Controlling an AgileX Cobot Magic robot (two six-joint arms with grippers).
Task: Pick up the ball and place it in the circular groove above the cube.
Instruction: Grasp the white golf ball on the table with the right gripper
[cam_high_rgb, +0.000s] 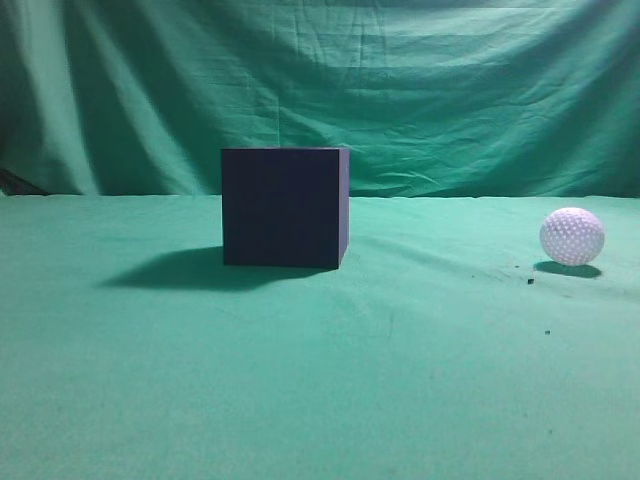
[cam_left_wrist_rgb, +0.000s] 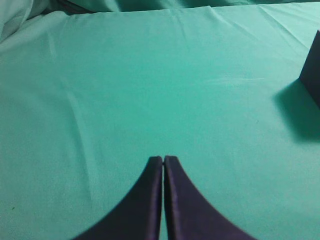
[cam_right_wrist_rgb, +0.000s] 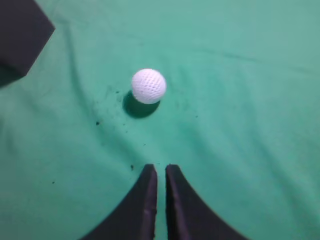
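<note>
Exterior view: showing the cube sitting upright on the cloth near the middle, the ball lying well apart at the right, close to that frame edge. Groove on the cube's top not visible from this low angle. No arm entering the picture, so leaving wide bare cloth between ball and cube, and all around both, for reaching in. A few dark specks lying near the ball.

Left wrist view: looking down on bare cloth, with the left gripper clenched, fingertips touching, grasping nothing. Only a corner of the cube and its shadow peeking in at the right edge. Likely parked aside, judging by the ball lying on the other arm's side.

Right wrist view: hanging above the ball, which is resting free on the cloth ahead of the right gripper. Fingers nearly together, a thin slit between them, grasping nothing; needing to spread before descending. Cube corner showing at upper left, well apart, leaving open room around the ball.
</note>
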